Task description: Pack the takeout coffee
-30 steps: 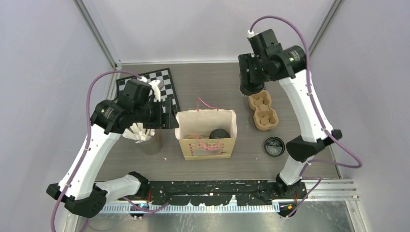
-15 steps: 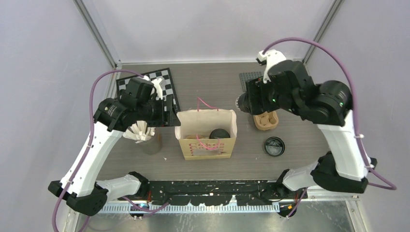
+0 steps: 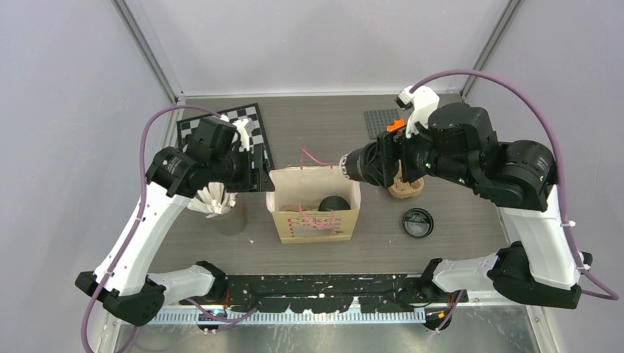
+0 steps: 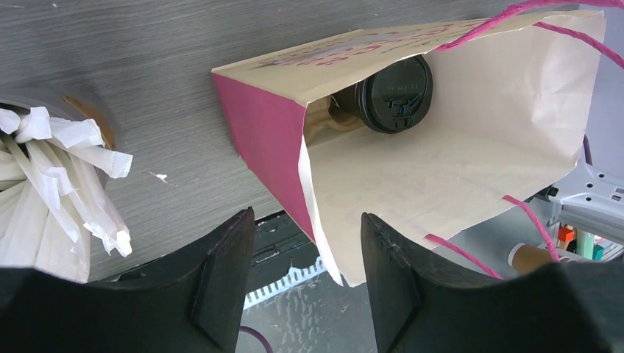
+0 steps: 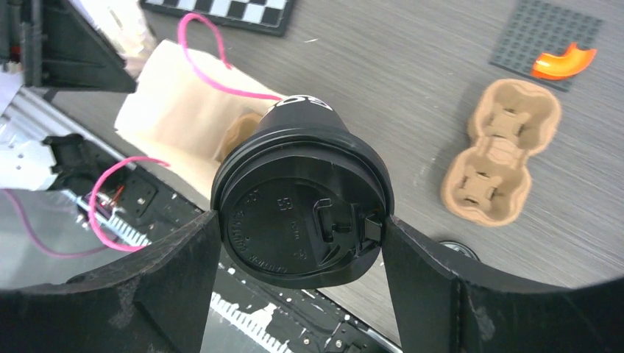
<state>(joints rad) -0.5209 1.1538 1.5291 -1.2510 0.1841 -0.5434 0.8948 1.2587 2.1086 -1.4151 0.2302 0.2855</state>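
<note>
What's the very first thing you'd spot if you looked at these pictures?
Probably the black-lidded coffee cup pinched sideways between the right fingers, right by the right rim of the paper bag in the middle of the table. Next, a second lidded cup already sits inside that bag, and the left fingers stand open at its left edge.

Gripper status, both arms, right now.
Left gripper: open, jaws straddling an edge of the paper bag, not pinching it.
Right gripper: closed on a lidded coffee cup.
</note>
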